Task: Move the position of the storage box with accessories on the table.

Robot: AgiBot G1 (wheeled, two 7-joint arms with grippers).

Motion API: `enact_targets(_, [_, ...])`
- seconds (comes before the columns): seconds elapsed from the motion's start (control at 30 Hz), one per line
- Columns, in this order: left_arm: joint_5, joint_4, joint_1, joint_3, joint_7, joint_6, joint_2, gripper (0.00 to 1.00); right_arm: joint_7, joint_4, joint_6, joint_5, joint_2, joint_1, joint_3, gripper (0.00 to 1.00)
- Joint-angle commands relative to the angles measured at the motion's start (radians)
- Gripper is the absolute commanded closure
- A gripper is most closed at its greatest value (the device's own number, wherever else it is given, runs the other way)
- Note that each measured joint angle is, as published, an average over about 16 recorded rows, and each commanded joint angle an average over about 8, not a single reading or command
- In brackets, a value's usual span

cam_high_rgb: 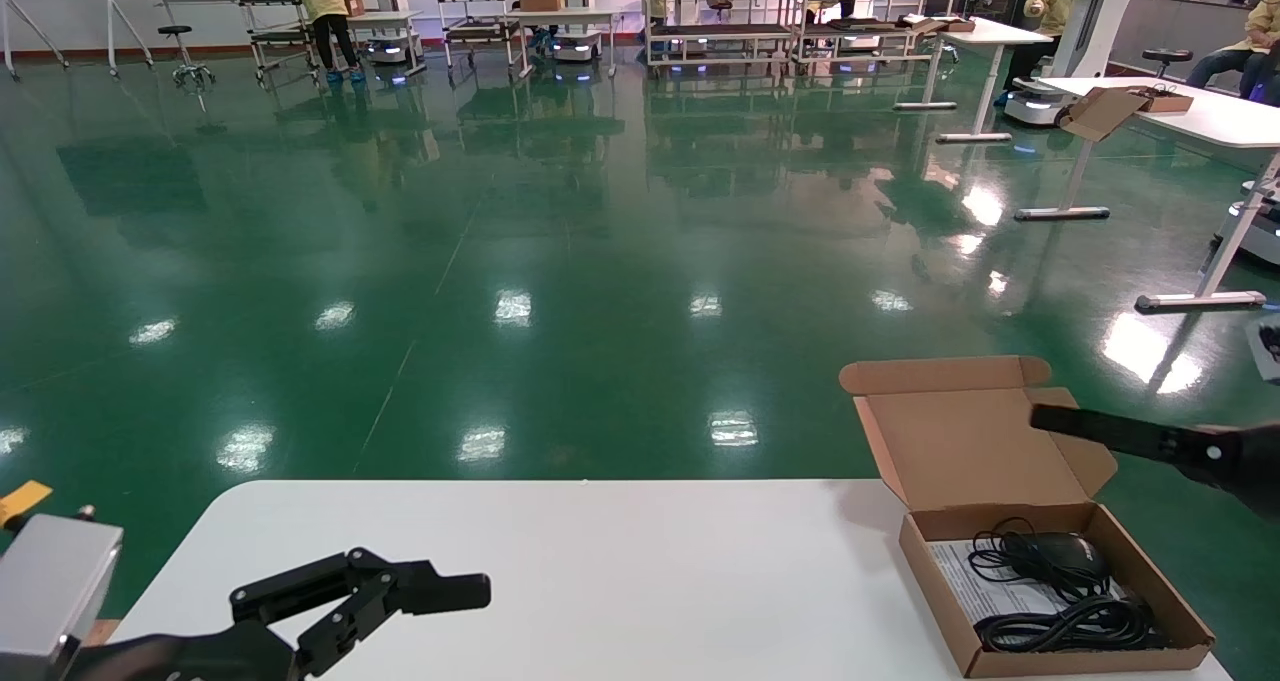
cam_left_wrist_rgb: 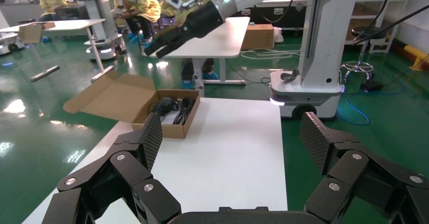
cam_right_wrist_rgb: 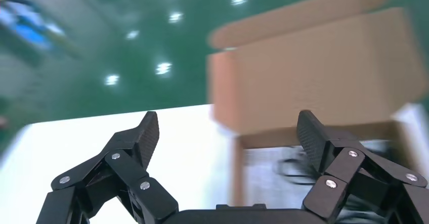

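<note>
The storage box [cam_high_rgb: 1050, 581] sits at the right end of the table [cam_high_rgb: 560, 571], lid flap raised at its far side, with the accessories [cam_high_rgb: 1060, 586] — a black mouse, bundled cables and a white leaflet — lying inside the tray. The right gripper [cam_right_wrist_rgb: 227, 138] is by far the nearer one: it hangs above the box, level with the open flap and clear of the cardboard, and the tray lies directly below and ahead of its fingers. Its jaws are spread wide, nothing between them. From that hand the box's long axis runs left to right across the table, so a side wall is probably the easiest thing to take hold of.

The left gripper [cam_high_rgb: 400, 596] is held high over the table's left end, well apart from the box, which lies far off to its right — its jaws are also spread and hold nothing. It looks parked; the move belongs to the right arm.
</note>
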Motion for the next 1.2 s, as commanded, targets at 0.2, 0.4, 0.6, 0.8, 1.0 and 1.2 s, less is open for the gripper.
enact_targets(0.2, [0.0, 0.0, 0.0, 0.0, 0.0, 0.0, 0.0, 0.0, 0.071, 0.006, -0.182, 0.076, 0.007, 0.02, 0.048, 0.0])
enact_targets(0.4, [0.0, 0.0, 0.0, 0.0, 0.0, 0.0, 0.0, 0.0, 0.076, 0.003, -0.199, 0.087, 0.007, 0.021, 0.055, 0.0])
enact_targets(0.6, [0.0, 0.0, 0.0, 0.0, 0.0, 0.0, 0.0, 0.0, 0.057, 0.033, -0.182, 0.079, 0.011, 0.002, 0.06, 0.0])
enact_targets(0.8, [0.0, 0.0, 0.0, 0.0, 0.0, 0.0, 0.0, 0.0, 0.019, 0.136, -0.198, 0.096, 0.028, -0.06, 0.106, 0.0])
enact_targets(1.0, [0.0, 0.0, 0.0, 0.0, 0.0, 0.0, 0.0, 0.0, -0.027, 0.261, -0.212, 0.113, 0.047, -0.135, 0.16, 0.0])
enact_targets(1.2, [0.0, 0.0, 0.0, 0.0, 0.0, 0.0, 0.0, 0.0, -0.073, 0.384, -0.227, 0.129, 0.067, -0.209, 0.213, 0.0])
